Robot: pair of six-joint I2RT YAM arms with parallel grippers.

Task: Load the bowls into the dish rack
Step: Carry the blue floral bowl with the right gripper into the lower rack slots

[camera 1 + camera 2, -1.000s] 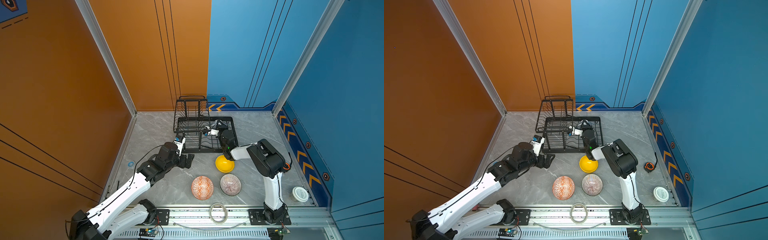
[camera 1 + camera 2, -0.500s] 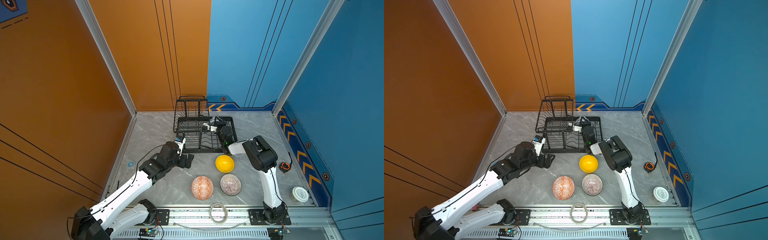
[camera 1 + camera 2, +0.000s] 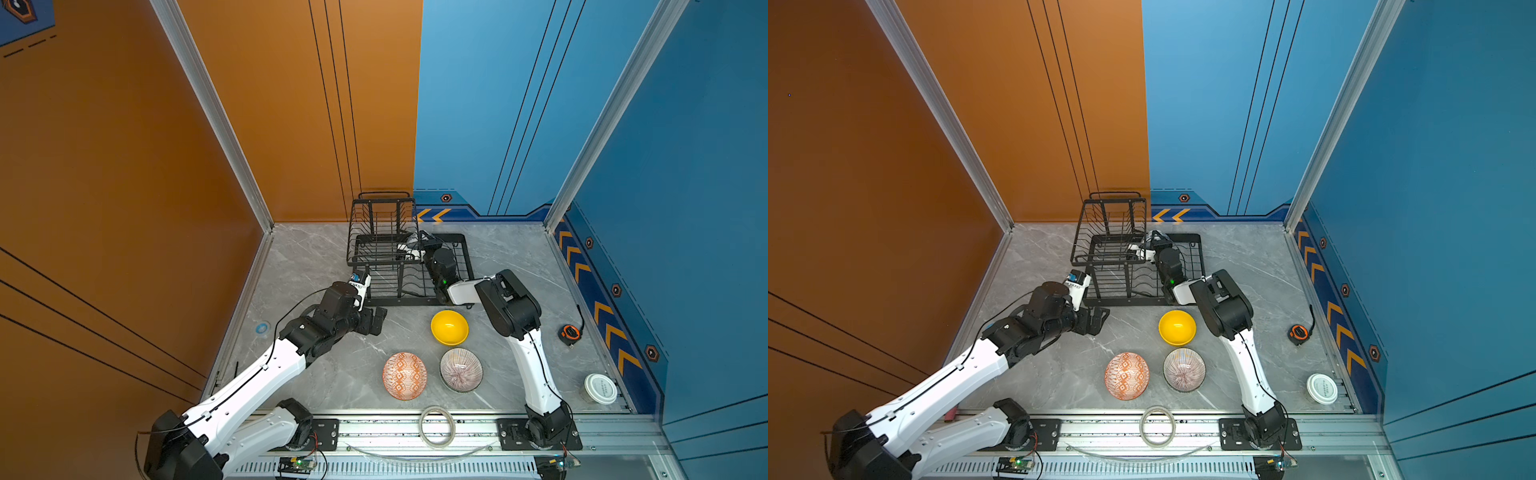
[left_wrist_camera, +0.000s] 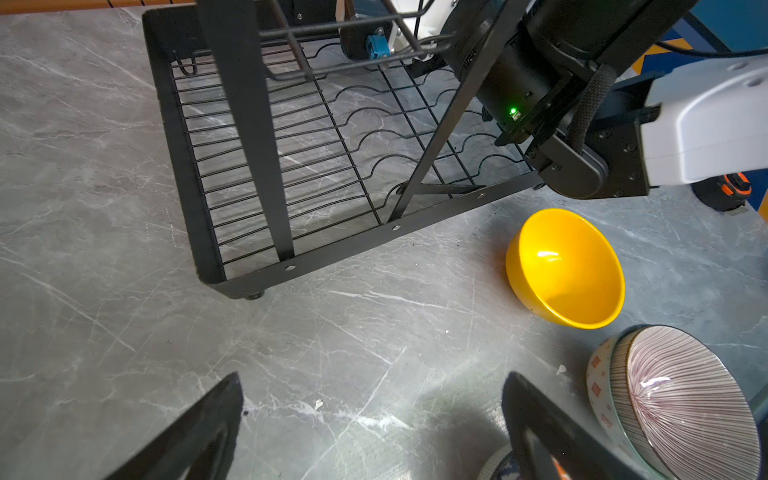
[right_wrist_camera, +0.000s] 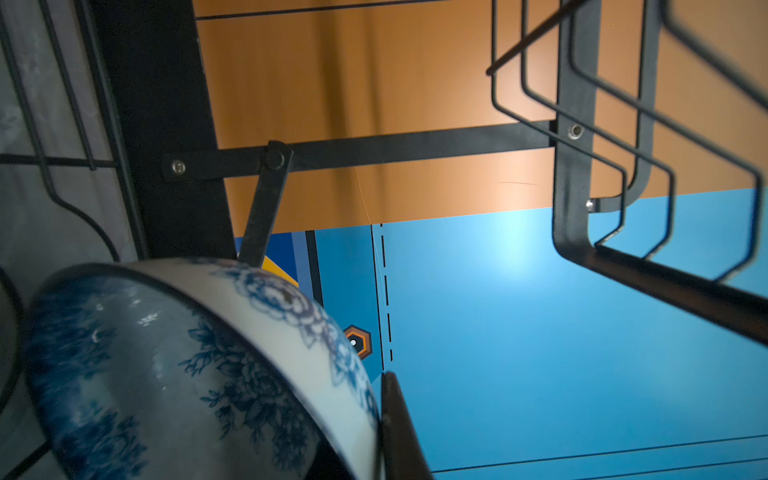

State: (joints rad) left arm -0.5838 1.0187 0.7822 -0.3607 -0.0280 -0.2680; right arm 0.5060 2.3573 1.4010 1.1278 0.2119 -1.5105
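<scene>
Right end effector (image 5: 380,419) clenched on the blue floral bowl (image 5: 187,374) inside the dish rack (image 4: 332,249) — settle it fully before releasing — left end effector (image 4: 372,384) gaping, empty.

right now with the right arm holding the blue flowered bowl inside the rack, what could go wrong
1. The right tool pinches the blue bowl by its rim only, tilted among the wires of the rack; it may slip or knock a bar on release.
2. Pulling back, the right arm could bump the yellow bowl close beside it.
</scene>
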